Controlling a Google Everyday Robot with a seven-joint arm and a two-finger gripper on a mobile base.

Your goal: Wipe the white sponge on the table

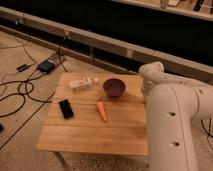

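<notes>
The table (90,135) is a low square one with a light plank top, in the middle of the camera view. My white arm (175,120) fills the right side and covers the table's right edge. The gripper lies hidden behind the arm's bulk there, and it is shut. The white sponge is hidden from this view.
On the table are a dark bowl (114,87), an orange carrot (102,111), a clear bottle (82,83) lying on its side and a flat black device (65,108). Cables (20,95) and a dark box (46,66) lie on the floor at left. A low ledge runs behind.
</notes>
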